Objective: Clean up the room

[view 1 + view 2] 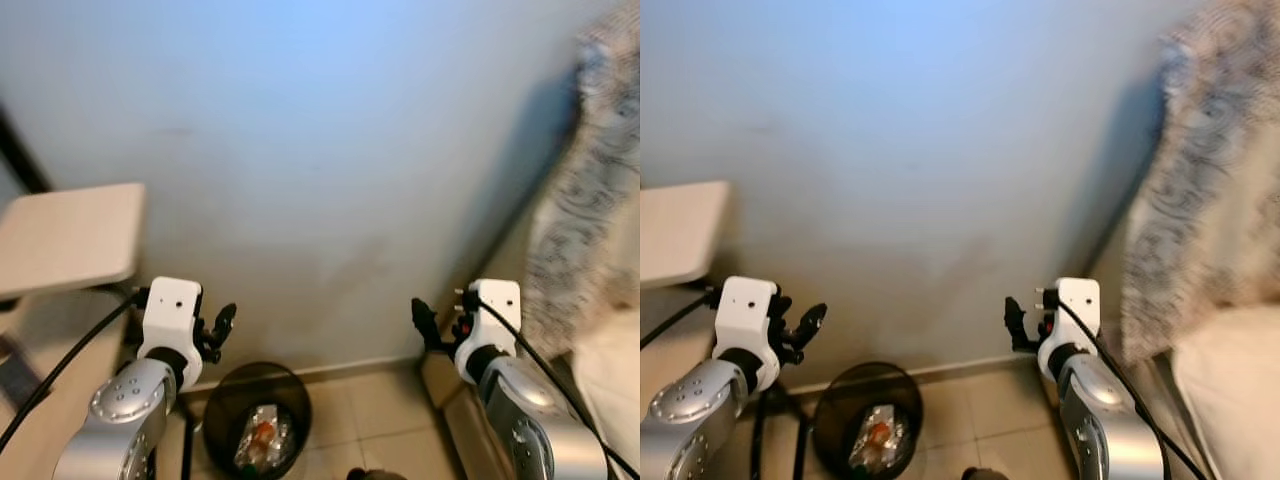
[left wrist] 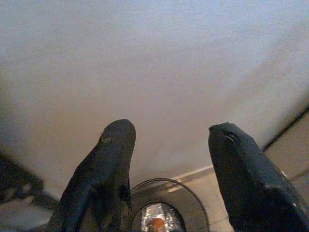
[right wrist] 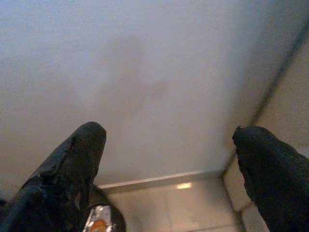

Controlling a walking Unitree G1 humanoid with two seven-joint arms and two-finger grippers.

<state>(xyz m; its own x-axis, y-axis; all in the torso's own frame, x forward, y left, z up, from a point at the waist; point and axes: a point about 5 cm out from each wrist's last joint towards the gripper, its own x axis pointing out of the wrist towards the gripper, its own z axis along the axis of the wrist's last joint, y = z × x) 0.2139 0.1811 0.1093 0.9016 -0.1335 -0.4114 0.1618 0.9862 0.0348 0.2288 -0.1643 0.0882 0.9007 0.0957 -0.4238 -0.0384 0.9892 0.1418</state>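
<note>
A round black waste bin (image 1: 257,420) stands on the tiled floor (image 1: 365,405) against a plain pale wall (image 1: 320,170), placed where rubbish from the room can be dropped in; crumpled foil wrappers (image 1: 258,436) with something orange already lie inside. The left gripper (image 1: 218,328) hovers high above the bin's rim, fingers spread wide and holding nothing. The right gripper (image 1: 428,322) hangs farther from the bin, toward patterned bedding (image 1: 590,190), also wide apart and empty. A beige tabletop (image 1: 65,238) juts out on the bin's other side.
</note>
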